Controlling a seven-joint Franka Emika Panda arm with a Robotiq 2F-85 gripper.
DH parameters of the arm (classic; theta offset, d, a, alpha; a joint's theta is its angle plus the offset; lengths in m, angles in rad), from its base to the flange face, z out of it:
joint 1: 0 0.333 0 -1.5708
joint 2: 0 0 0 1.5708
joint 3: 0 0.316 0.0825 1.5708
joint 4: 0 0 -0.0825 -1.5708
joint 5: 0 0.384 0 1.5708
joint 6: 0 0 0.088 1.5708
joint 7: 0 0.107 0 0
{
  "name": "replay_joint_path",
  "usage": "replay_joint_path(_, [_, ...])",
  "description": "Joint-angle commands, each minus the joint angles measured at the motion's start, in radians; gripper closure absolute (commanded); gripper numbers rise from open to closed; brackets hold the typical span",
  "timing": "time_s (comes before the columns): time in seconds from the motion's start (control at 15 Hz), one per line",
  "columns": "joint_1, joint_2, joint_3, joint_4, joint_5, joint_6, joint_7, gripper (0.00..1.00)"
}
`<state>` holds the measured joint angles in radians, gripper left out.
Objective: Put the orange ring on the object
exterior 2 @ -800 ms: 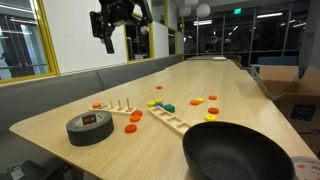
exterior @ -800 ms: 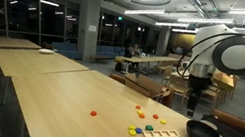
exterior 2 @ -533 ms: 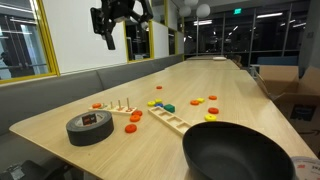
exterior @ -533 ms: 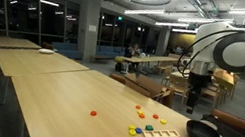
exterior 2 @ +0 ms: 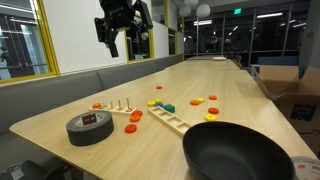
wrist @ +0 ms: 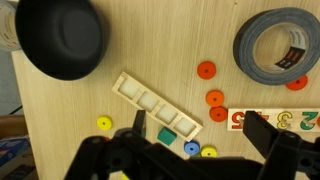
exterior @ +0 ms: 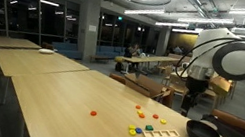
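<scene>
Several small flat orange rings lie on the wooden table: four (wrist: 206, 70) (wrist: 215, 98) (wrist: 219, 114) show in the wrist view, and others show in both exterior views (exterior 2: 130, 127) (exterior: 138, 107). A wooden peg board with numbers (wrist: 238, 120) lies beside them, and its upright pegs show in an exterior view (exterior 2: 120, 107). My gripper (wrist: 200, 128) is open and empty. It hangs high above the table in both exterior views (exterior 2: 122, 25) (exterior: 196, 92), over the rings and the board. Part of the board is hidden behind a finger.
A black bowl (wrist: 62, 38) (exterior 2: 238, 155) (exterior: 202, 133) and a grey tape roll (wrist: 276, 45) (exterior 2: 90, 127) flank the pieces. A wooden compartment tray (wrist: 155, 110) (exterior 2: 172, 120), a green block (wrist: 165, 133), and blue (wrist: 190, 148) and yellow rings (wrist: 104, 124) lie nearby. The table edge is close to the bowl.
The gripper has shifted slightly sideways high above the table and the arm has turned a little. It stays open and empty. Nothing on the table has moved.
</scene>
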<state>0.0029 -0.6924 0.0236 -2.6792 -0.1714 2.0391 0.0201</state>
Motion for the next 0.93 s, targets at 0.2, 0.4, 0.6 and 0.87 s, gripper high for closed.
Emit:
replay_joint_path(0.2, [-0.093, 0.087, 0.001, -0.075, 0.015, 0.299, 0.202, 0.00])
replay_joint_path(0.4, [-0.149, 0.165, -0.010, -0.076, 0.009, 0.401, 0.237, 0.00])
replay_joint_path(0.6, [-0.196, 0.255, -0.020, -0.053, 0.018, 0.474, 0.269, 0.00])
replay_joint_path(0.87, [-0.232, 0.387, -0.038, -0.005, 0.039, 0.531, 0.324, 0.00])
